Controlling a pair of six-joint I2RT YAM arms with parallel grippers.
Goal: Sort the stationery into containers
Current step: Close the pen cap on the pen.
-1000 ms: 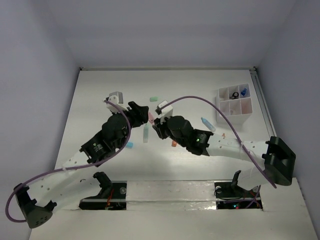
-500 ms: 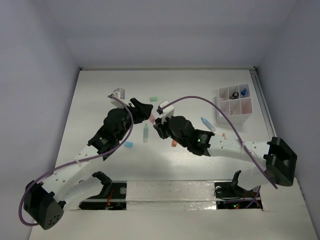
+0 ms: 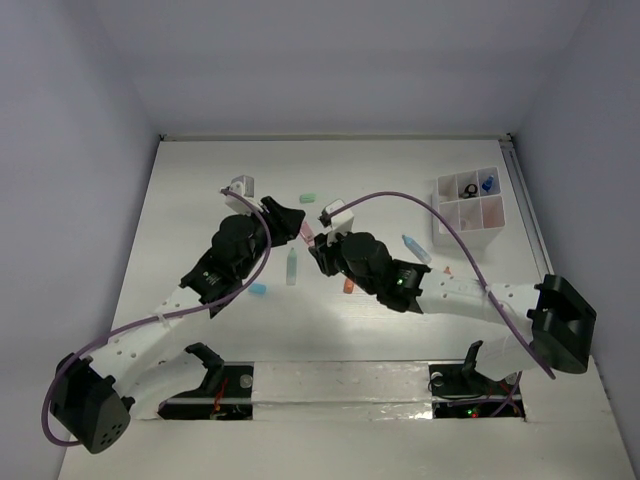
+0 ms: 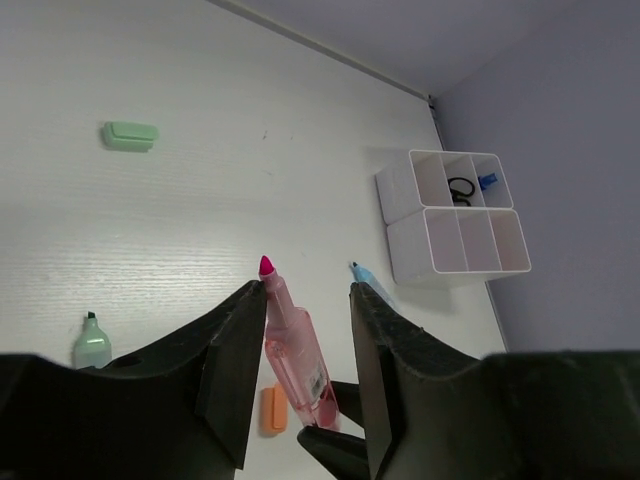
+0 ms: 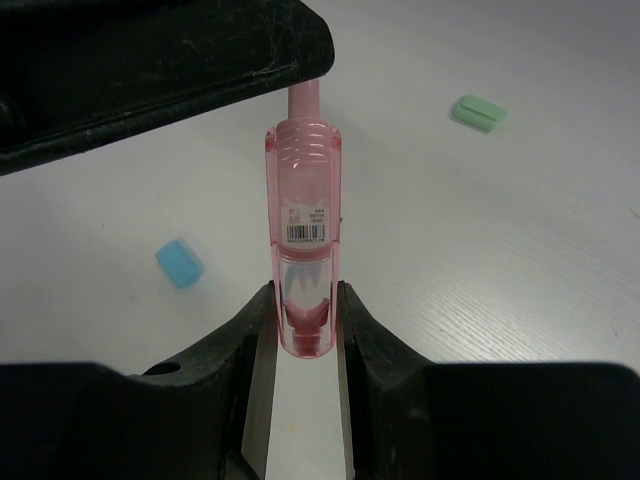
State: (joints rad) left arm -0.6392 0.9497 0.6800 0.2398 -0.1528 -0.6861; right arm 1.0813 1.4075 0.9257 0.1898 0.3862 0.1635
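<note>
A pink highlighter (image 3: 304, 232) is held above the table. My right gripper (image 3: 318, 250) is shut on its rear end; in the right wrist view the pen (image 5: 302, 230) stands up between the jaws of that gripper (image 5: 302, 300). My left gripper (image 3: 290, 220) is open around the pen's tip end. In the left wrist view the pen (image 4: 295, 355) lies between the fingers of that gripper (image 4: 308, 290), against the left one and apart from the right one. The white divided tray (image 3: 445, 232) stands at the far right and holds a blue clip (image 3: 488, 184).
On the table lie a mint pen (image 3: 292, 266), a green eraser (image 3: 308, 198), a blue eraser (image 3: 258, 291), an orange piece (image 3: 348, 287) and a light blue pen (image 3: 416, 248) near the tray. The tray (image 4: 405, 195) also shows in the left wrist view.
My left arm has reached further to the right, and its open jaws now stand around the tip of the pink highlighter. The right gripper has kept its hold and hardly moved.
</note>
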